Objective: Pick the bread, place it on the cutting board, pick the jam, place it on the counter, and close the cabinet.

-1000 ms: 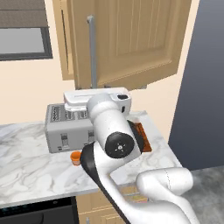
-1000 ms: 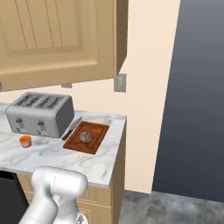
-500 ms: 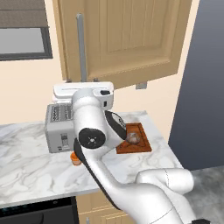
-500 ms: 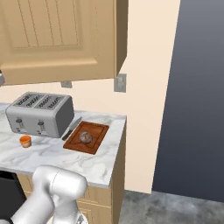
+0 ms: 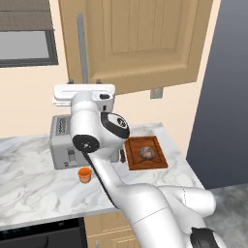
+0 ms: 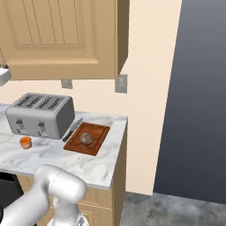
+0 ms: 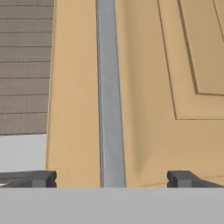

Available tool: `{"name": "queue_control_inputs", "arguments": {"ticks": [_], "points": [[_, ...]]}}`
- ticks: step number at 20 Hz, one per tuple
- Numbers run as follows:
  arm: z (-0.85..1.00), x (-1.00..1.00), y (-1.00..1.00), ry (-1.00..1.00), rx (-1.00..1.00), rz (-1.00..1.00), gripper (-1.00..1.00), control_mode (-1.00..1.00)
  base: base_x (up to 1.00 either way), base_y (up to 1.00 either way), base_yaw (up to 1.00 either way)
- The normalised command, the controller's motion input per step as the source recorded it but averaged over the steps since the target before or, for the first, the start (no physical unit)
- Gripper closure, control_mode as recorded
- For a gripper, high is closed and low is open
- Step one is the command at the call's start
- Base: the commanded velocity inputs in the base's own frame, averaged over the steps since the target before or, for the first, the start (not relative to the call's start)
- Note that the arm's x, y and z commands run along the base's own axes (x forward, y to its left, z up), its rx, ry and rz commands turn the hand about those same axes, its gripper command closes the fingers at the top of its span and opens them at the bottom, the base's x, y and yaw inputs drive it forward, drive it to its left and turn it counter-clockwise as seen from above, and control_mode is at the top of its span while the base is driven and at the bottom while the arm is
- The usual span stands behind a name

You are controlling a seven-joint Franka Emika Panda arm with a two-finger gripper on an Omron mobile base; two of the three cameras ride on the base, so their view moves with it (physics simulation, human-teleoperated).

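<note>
Bread lies on the board; jam stands on the counter. Hand spread wide before the cabinet handle, gripping nothing.

A kitchen is shown: a toaster is set on a marble bench under a wooden wall cabinet.

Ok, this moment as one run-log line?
bread: on cutting board | jam: on counter | gripper: open, facing cabinet handle
</note>
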Motion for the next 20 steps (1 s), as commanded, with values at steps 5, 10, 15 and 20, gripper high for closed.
{"name": "queue_control_inputs", "arguments": {"ticks": [5,10,15,20], "points": [[0.00,0.55,0.00,0.00,0.00,-0.02,-1.00,-1.00,0.00,0.00,0.00],[0.00,0.45,0.00,0.00,0.00,-0.01,-1.00,-1.00,0.00,0.00,0.00],[0.00,0.35,0.00,0.00,0.00,0.00,-1.00,-1.00,0.00,0.00,0.00],[0.00,0.38,0.00,0.00,0.00,0.00,-1.00,-1.00,0.00,0.00,0.00]]}}
